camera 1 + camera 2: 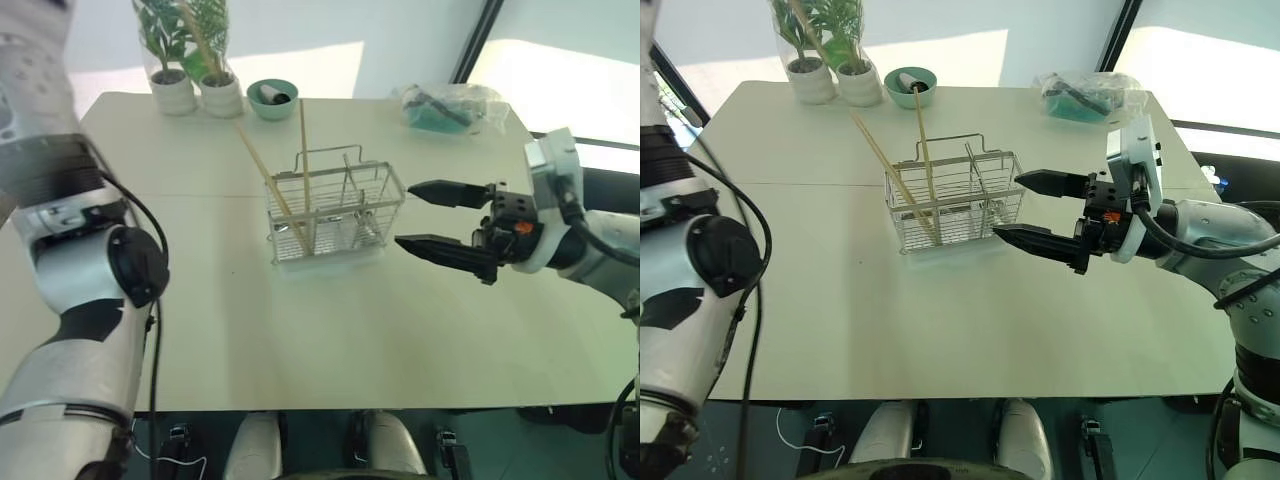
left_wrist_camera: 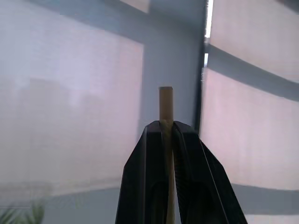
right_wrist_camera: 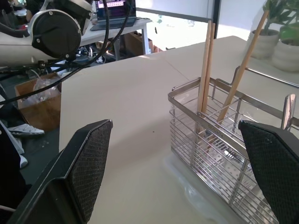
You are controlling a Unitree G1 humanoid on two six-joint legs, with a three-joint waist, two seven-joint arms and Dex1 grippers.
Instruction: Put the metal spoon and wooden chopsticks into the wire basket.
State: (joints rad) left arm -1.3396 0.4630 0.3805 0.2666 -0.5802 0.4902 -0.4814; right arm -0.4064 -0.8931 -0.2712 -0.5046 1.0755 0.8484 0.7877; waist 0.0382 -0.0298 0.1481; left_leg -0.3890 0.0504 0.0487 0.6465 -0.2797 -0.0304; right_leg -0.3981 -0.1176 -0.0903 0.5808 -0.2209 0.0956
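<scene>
1. Left end effector (image 2: 168, 135): the two black fingers are pinched together on a single wooden chopstick (image 2: 166, 105), and its squared tip pokes out past the fingertips, with blinds behind.
2. Right end effector (image 1: 432, 217): spread wide, holding nothing, its fingers level and aimed left at the right end of the wire basket (image 1: 335, 215). One fingertip sits near the basket's top rim, the other low by its right end; whether either touches the wire, I cannot tell.
3. The wire basket stands upright in the middle of the tabletop (image 1: 330, 330), loop handle up, on a clear plastic base.
4. Inside it, more wooden chopsticks (image 1: 303, 150) are already in: a pair leans out toward the left, and another stick (image 1: 262, 168) leans out toward the far side, its top well above the rim.
5. The metal spoon (image 3: 288, 112) is in the basket too, its shiny handle rising just over the rim near the right end.
6. Far left on the tabletop, two white pots (image 1: 198, 95) of green plants stand side by side, and a small green bowl (image 1: 272, 99) sits just right of them.
7. Far right, a crumpled clear plastic bag (image 1: 450, 105) with dark and teal contents lies near the tabletop's edge.
</scene>
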